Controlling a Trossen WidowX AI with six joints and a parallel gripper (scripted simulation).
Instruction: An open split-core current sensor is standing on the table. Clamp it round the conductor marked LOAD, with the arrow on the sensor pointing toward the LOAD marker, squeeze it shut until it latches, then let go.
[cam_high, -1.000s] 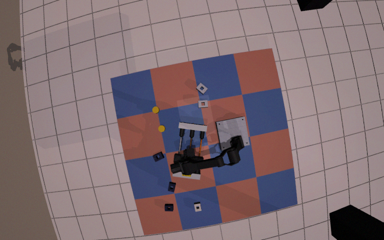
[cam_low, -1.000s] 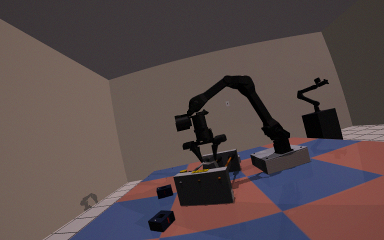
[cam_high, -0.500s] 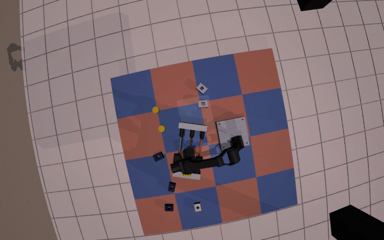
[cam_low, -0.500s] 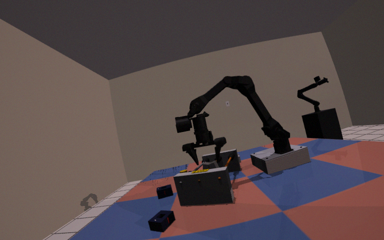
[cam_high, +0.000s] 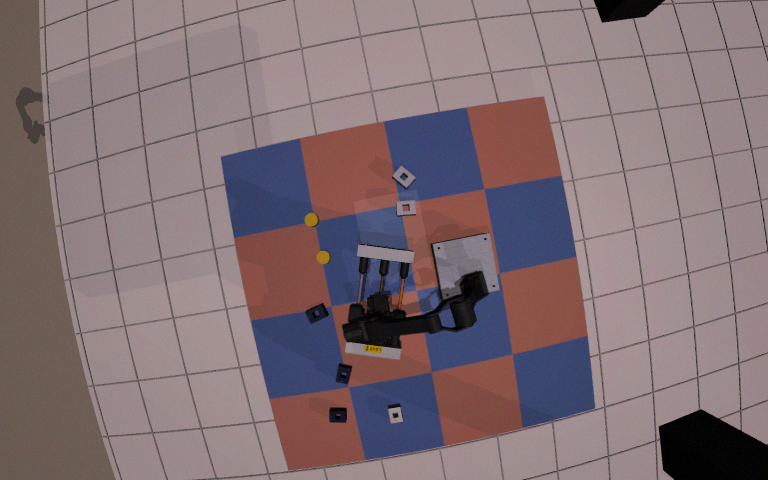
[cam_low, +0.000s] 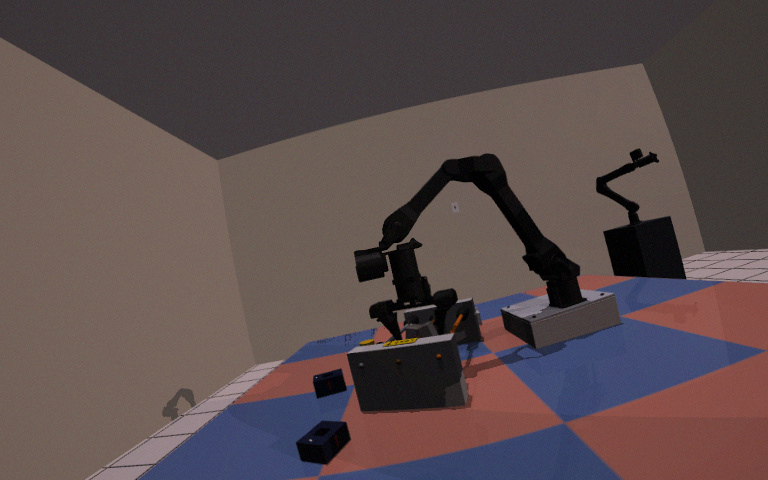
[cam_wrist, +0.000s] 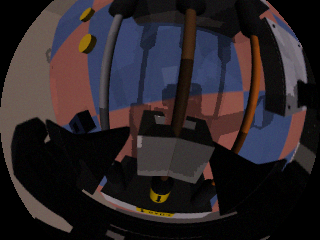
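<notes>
Since the sensor sits around the middle conductor | gripper spread wide, holding nothing; release looks done

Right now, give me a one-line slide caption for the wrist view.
Open gripper above the grey split-core sensor sitting on the middle brown conductor, flanked by grey and orange conductors.

The robot is one slim arm, matte black everywhere, made of rounded tube links with thicker cylinder joints. It grows from a flat light grey base block with small dark screws at the corners of its top plate. A short black cylinder sticks sideways at the wrist, and the pincer is black too, with two rounded knuckles.
</notes>
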